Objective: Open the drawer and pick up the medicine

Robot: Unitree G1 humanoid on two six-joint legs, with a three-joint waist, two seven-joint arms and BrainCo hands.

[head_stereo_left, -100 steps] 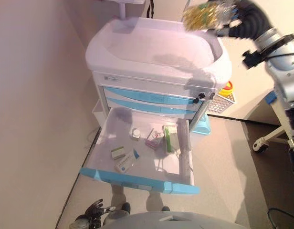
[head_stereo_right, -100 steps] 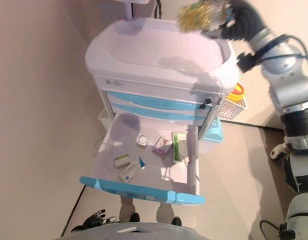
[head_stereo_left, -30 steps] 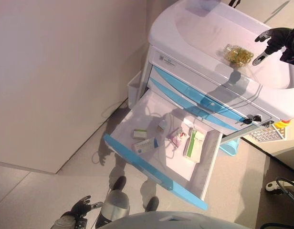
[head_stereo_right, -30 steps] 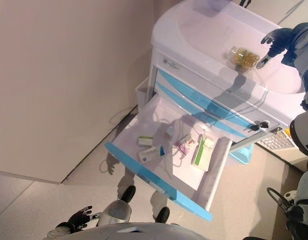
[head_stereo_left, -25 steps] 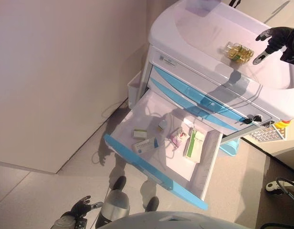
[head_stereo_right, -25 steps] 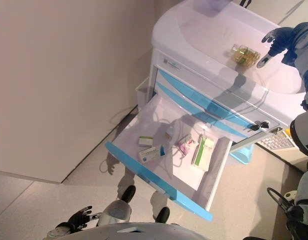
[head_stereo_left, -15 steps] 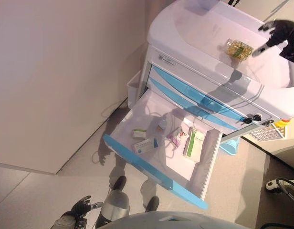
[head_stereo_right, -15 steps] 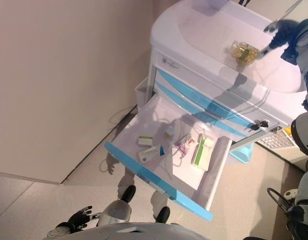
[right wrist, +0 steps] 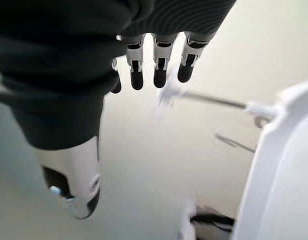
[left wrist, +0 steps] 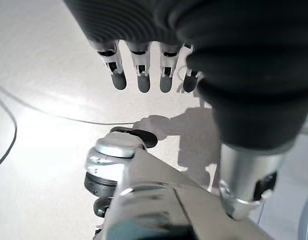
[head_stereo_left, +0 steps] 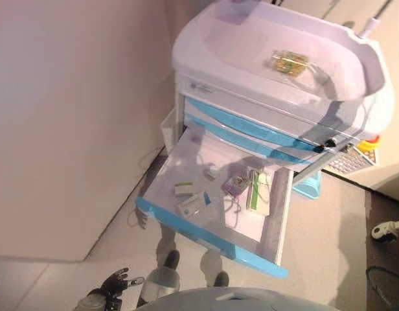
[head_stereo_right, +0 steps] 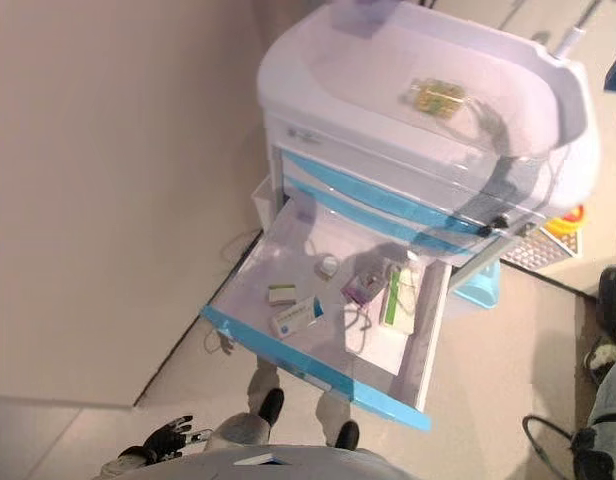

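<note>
A clear bottle of yellow capsules (head_stereo_left: 289, 63) lies on its side on the white cart top (head_stereo_left: 232, 45). No hand touches it. Below, the bottom drawer (head_stereo_left: 194, 152) stands pulled out. It holds a green-and-white box (head_stereo_left: 254, 192), a pink packet (head_stereo_left: 233, 186), a small white pot (head_stereo_left: 212, 172) and two small boxes (head_stereo_left: 190, 199). My right hand (right wrist: 160, 75) is open and holds nothing, off beside the cart's white edge (right wrist: 279, 165). My left hand (head_stereo_left: 113, 284) hangs low over the floor, open, with straight fingers (left wrist: 143, 80).
Two shut blue drawers (head_stereo_left: 251, 129) sit above the open one. A wall runs along the left. A white wire basket with a yellow thing (head_stereo_left: 355, 152) and a light blue object (head_stereo_left: 307, 188) stand at the cart's right side.
The camera has shifted. My right hand, which held the bottle above the cart 3.3 s ago, has let it go and drawn away to the right. The bottle stays on the cart top.
</note>
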